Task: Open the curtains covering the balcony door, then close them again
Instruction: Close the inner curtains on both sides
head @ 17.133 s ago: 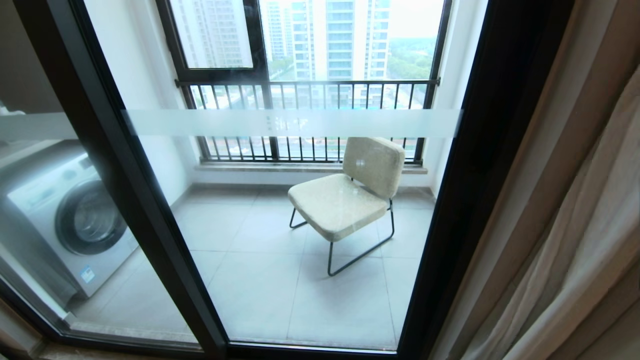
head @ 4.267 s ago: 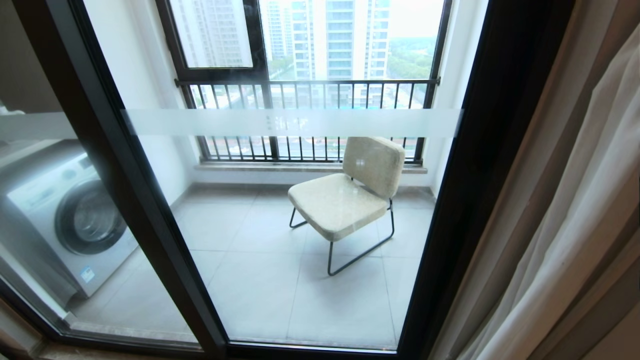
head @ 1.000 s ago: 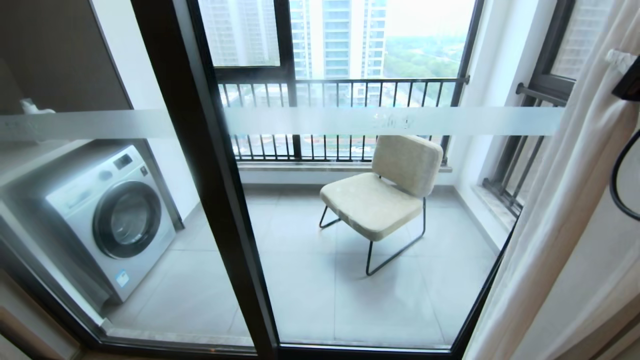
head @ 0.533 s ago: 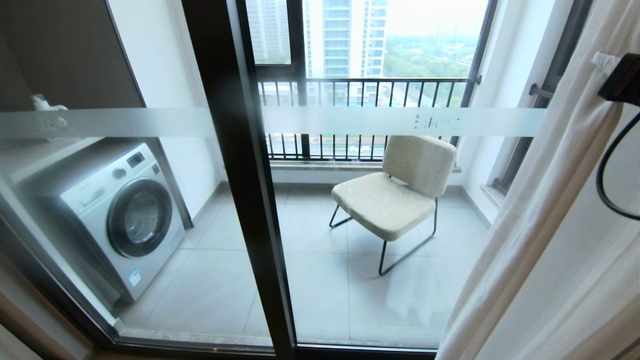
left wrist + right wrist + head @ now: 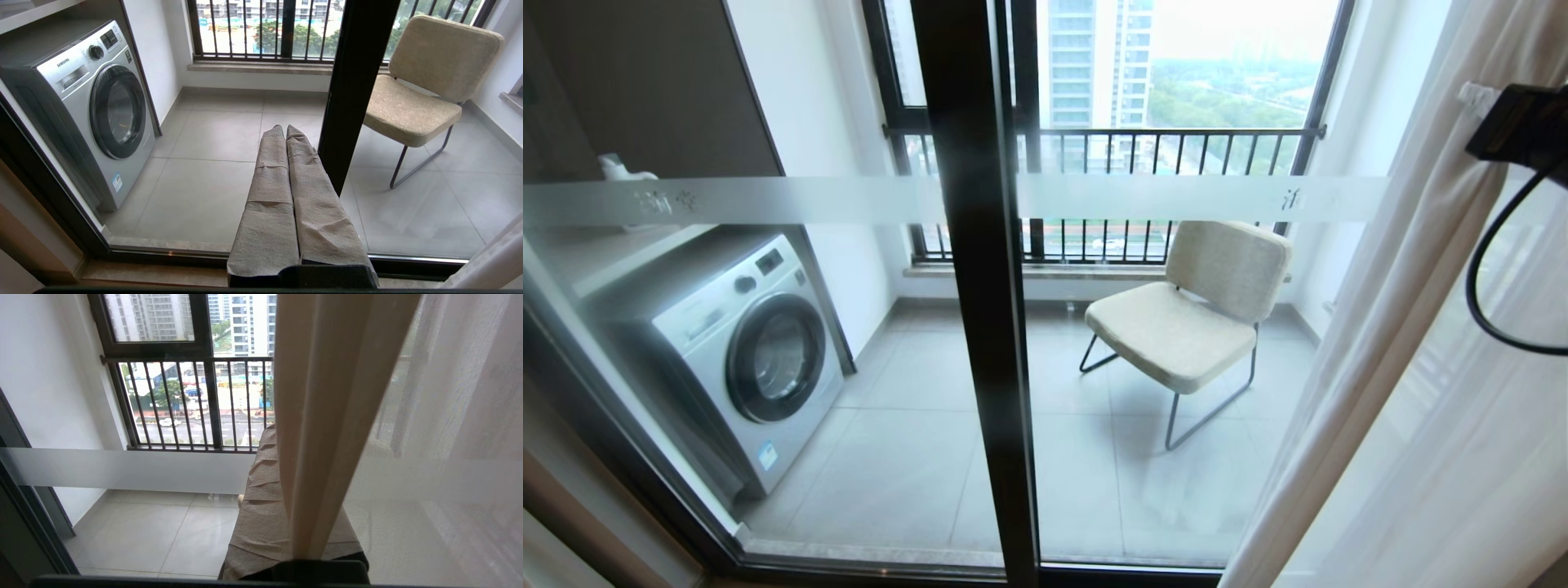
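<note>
The balcony door has tall glass panes in a black frame [image 5: 976, 286] with a frosted band [image 5: 1176, 198] across them. The curtains show as a thin white sheer [image 5: 1405, 367] hanging over the door's right side. My right gripper [image 5: 1515, 122] is raised at the upper right, shut on the sheer's hemmed edge. In the right wrist view that folded edge [image 5: 327, 396] runs between the cloth-wrapped fingers [image 5: 253, 498] of the right gripper [image 5: 282, 435]. My left gripper [image 5: 284, 130] hangs low before the glass, shut and holding nothing.
Behind the glass are a washing machine [image 5: 743, 351] on the left, a beige chair [image 5: 1192, 318] on thin metal legs, and a barred window [image 5: 1143, 163] at the back. A black cable [image 5: 1482, 286] loops below my right wrist.
The whole view has slid, so the door frame now sits further right in the picture. The sheer's edge, held by my right gripper, has come leftward across the glass toward the chair.
</note>
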You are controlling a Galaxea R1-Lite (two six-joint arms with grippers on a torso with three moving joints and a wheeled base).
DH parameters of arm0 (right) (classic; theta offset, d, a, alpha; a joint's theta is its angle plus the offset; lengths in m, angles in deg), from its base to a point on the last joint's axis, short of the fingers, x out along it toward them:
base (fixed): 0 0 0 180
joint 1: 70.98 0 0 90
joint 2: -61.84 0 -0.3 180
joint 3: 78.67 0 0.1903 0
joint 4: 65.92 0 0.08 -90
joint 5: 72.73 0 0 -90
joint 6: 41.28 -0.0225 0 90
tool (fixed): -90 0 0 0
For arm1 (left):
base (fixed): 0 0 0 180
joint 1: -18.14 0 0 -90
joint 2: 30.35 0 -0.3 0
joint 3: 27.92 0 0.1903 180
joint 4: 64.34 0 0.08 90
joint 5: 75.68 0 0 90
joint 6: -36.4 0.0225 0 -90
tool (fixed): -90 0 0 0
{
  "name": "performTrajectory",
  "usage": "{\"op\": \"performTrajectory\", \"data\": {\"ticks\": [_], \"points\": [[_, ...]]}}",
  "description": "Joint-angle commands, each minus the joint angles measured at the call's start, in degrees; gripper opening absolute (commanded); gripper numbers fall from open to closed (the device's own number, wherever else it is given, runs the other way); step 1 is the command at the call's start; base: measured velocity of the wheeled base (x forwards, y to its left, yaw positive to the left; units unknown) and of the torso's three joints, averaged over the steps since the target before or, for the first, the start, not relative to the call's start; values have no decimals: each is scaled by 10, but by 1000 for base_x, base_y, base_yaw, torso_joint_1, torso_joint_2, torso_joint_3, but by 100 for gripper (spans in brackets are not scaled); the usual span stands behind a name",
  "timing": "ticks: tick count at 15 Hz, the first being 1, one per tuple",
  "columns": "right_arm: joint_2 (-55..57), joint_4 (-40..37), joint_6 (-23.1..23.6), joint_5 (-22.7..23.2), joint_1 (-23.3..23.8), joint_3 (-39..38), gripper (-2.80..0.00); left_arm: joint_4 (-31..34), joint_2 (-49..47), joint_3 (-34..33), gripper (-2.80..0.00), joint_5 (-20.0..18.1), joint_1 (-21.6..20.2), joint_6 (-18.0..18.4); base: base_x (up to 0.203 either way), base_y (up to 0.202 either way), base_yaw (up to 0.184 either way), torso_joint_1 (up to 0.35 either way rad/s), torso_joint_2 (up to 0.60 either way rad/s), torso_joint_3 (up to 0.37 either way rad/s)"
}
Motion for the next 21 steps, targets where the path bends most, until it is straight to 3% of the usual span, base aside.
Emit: {"op": "performTrajectory", "data": {"ticks": [1,21], "points": [[9,2,0,-15,-14,0,-280,0,0,0,-280,0,0,-1,0,193,2,1,7,0],[25,2,0,-16,-14,30,-280,0,0,0,-280,0,0,-1,0,192,1,1,2,1]]}}
